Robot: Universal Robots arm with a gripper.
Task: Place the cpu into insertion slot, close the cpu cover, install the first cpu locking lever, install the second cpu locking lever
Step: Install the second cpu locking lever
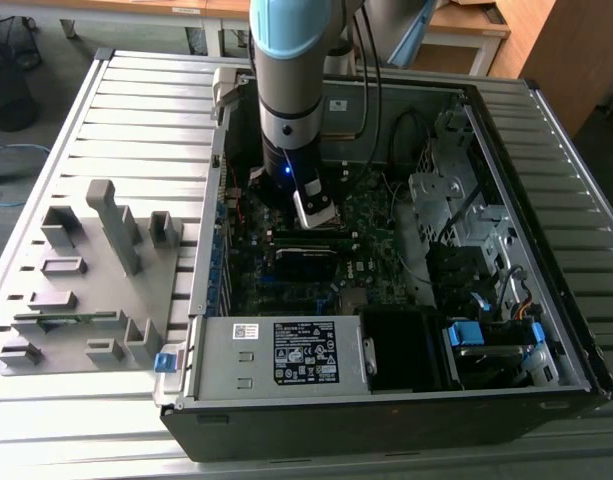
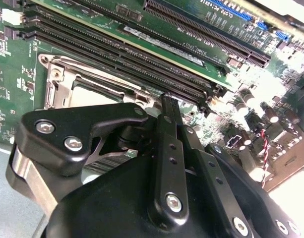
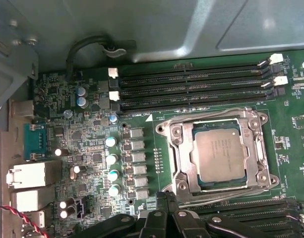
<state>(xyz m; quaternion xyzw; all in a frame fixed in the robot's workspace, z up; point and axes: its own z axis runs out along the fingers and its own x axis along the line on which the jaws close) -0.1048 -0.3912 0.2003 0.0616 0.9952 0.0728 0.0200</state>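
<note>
Item: cpu (image 3: 220,156). Small square chip with a dull silver-grey top, lying flat in the socket on the green motherboard (image 3: 92,148). In the first wrist view the cpu cover (image 3: 184,153), a silvery metal frame, lies down around it, the chip showing through the square window.

Item: gripper (image 2: 167,99). Black, linked fingers (image 2: 169,148) drawn together to a narrow tip in the second wrist view; nothing visible between them. The tip stands at the edge of the socket frame, just beside the nearest memory slot; whether it touches the frame or a lever cannot be told. In the first wrist view the finger links (image 3: 161,220) sit just beside the socket's edge, the chip close ahead of them.

Item: memory slots (image 3: 191,87). Long black rows on the far side of the socket from the gripper, with more rows (image 3: 241,208) on the near side.

Item: computer case (image 1: 546,250). Open, lying on a slatted metal table (image 1: 136,100); the arm (image 1: 291,90) reaches down into its middle in the exterior view.

Item: grey fixture block (image 1: 86,270). On the table, to the exterior view's left of the case, well apart from the gripper.
</note>
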